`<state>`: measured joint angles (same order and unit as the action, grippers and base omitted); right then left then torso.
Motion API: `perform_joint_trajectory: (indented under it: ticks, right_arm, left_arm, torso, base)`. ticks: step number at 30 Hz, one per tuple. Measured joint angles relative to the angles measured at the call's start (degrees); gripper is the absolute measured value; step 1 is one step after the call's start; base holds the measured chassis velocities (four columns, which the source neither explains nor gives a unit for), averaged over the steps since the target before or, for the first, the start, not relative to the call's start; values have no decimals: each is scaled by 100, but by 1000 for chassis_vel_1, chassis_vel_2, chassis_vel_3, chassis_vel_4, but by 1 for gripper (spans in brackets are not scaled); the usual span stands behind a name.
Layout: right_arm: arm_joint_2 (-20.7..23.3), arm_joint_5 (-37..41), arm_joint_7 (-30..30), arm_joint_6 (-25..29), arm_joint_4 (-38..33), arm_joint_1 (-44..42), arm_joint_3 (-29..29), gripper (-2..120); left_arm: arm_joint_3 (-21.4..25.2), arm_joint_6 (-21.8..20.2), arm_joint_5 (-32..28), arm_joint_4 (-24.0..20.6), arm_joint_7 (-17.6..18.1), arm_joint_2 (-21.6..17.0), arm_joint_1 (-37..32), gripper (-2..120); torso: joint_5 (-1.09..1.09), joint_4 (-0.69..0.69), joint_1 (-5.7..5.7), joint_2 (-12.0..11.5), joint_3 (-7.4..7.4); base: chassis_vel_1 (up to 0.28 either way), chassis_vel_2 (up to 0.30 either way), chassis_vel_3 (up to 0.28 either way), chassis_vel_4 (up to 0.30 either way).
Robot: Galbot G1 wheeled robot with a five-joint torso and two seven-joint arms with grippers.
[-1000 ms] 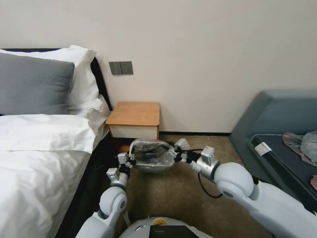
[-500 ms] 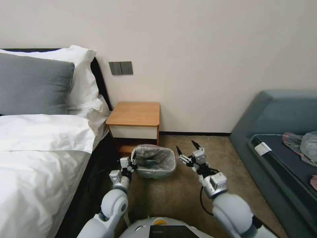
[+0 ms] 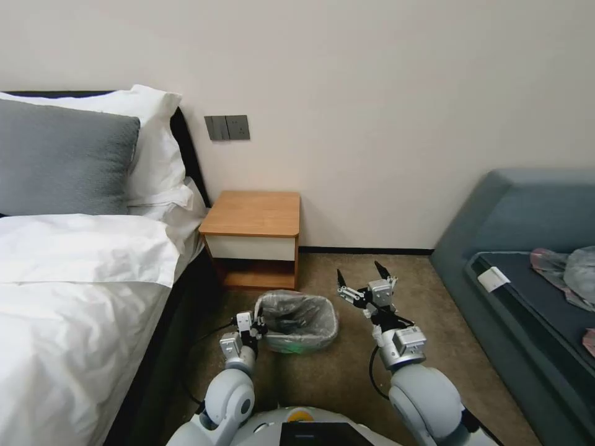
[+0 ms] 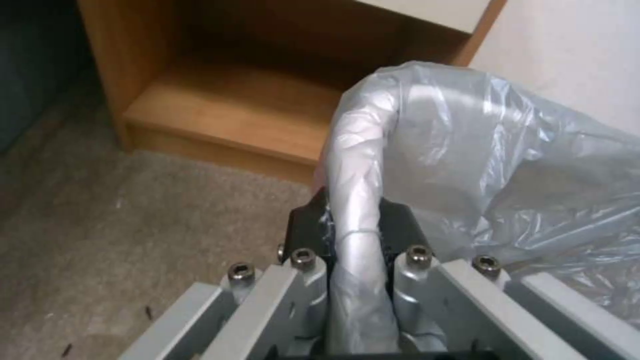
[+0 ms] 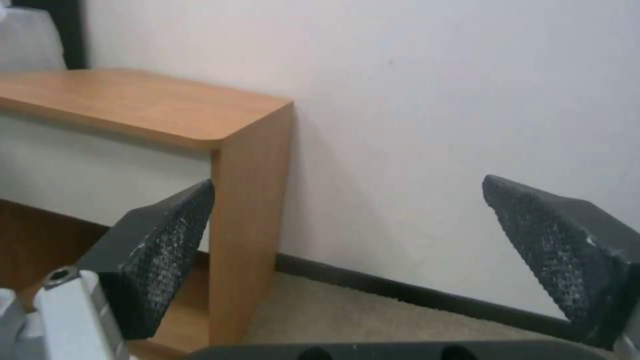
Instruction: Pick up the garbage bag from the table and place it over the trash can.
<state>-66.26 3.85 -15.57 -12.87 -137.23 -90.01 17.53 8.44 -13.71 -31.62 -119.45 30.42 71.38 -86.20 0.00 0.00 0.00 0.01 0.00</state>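
1. Your garbage bag [image 3: 296, 310] is stretched over the trash can [image 3: 302, 342], its grey film folded over the rim and lining the inside; the bin is being lowered to the carpet [image 3: 347, 378], just in front of the nightstand.
2. Your left gripper [image 3: 256, 323] sits at the bin's 9 o'clock edge, clamped on the bag-covered rim. In the left wrist view the wrapped rim [image 4: 357, 200] runs straight between the two dark fingers [image 4: 303, 227], which press it from both sides.
3. Your right gripper [image 3: 361, 280] hangs at the bin's 2 o'clock, just beside it and clear of the bag, fingers spread wide apart and pointing up toward the wall. The right wrist view shows its textured pads [image 5: 167, 235] well separated with nothing between them.
4. The table [image 3: 251, 238] stands at the bin's 11 o'clock against the wall; you can see its bare wooden tabletop [image 3: 253, 212] and the lower shelf [image 3: 257, 274] behind the bin.
5. The bed [image 3: 74, 285] lies at 9 o'clock, beyond the left arm.
6. The sofa [image 3: 527, 217] is well apart at 3 o'clock, with a pale plastic wad [image 3: 576, 269] lying on its seat.
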Motion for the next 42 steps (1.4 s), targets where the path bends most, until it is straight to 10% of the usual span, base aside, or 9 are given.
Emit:
perform_joint_trajectory:
  ticks: [17,42]
  right_arm:
    - [38,129,-2,-13,34,59,22,100]
    - [21,288,23,-58,8,-36,95,100]
  left_arm:
    - [33,35,208,318,-26,84,-34,8]
    - [495,245,649,-96,-450,-66,-204,95]
  torso:
    - [1,0,0,0,0]
    - [-1,0,0,-1,0]
  base:
    - [0,0,0,0]
    - [0,0,0,0]
